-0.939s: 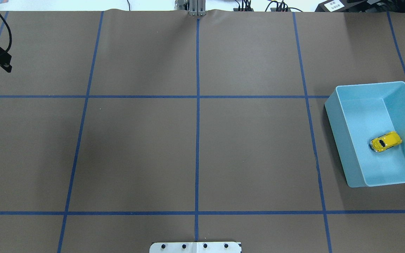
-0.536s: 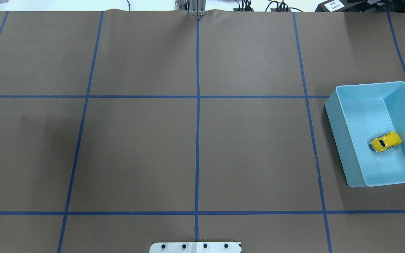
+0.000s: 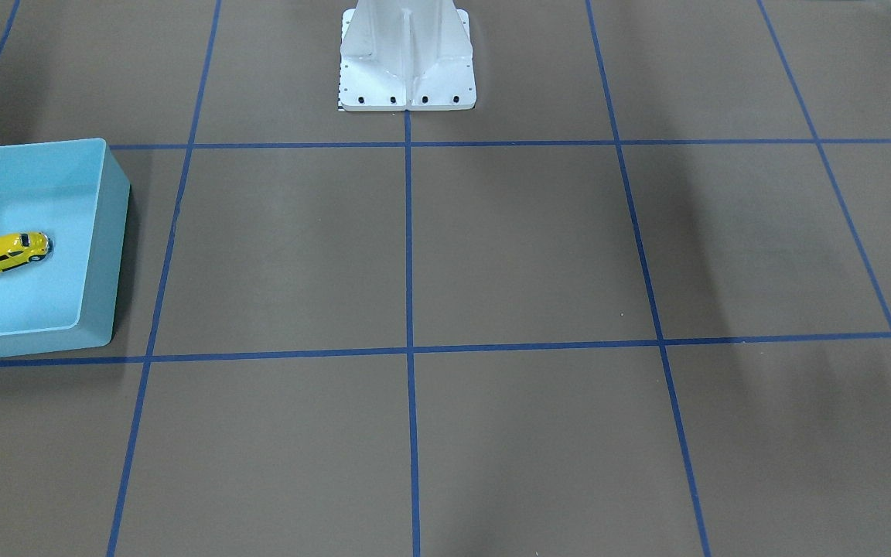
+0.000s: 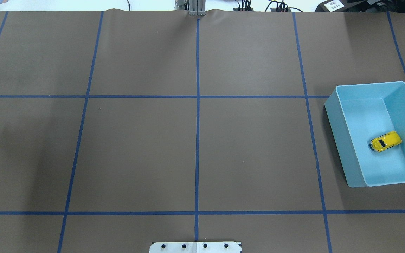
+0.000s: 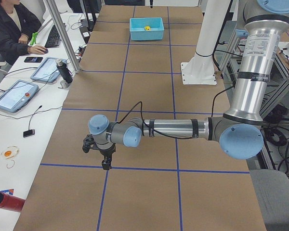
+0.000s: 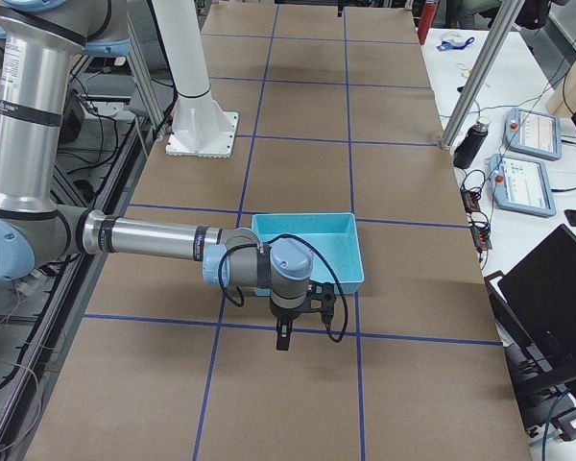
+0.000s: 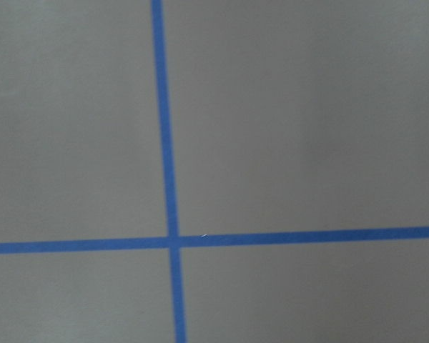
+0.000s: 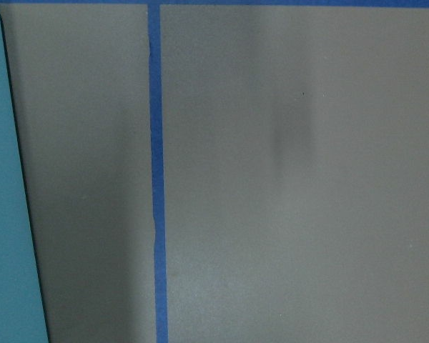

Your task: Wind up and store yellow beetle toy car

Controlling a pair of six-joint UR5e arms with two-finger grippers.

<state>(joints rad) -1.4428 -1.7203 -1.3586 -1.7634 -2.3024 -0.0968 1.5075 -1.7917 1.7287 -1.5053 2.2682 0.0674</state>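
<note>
The yellow beetle toy car (image 4: 385,141) stands on its wheels inside the light-blue bin (image 4: 343,140) at the table's right side. It also shows in the front-facing view (image 3: 11,253) and, far off, in the exterior left view (image 5: 146,28). My left gripper (image 5: 106,163) hangs over the table's left end, far from the bin, and shows clearly only in that side view. My right gripper (image 6: 282,338) hangs just beside the bin (image 6: 307,245) on its outer side. I cannot tell whether either gripper is open or shut. Neither wrist view shows fingers.
The brown table cover carries a blue tape grid. The white robot pedestal (image 3: 407,54) stands at the robot's side of the table. An operator (image 5: 9,24), tablets and a metal post (image 5: 62,43) are beyond the table's far edge. The bin's wall (image 8: 7,214) edges the right wrist view.
The left gripper, at the overhead view's left edge a second ago, has moved out of that view. The car and the bin have not moved.
</note>
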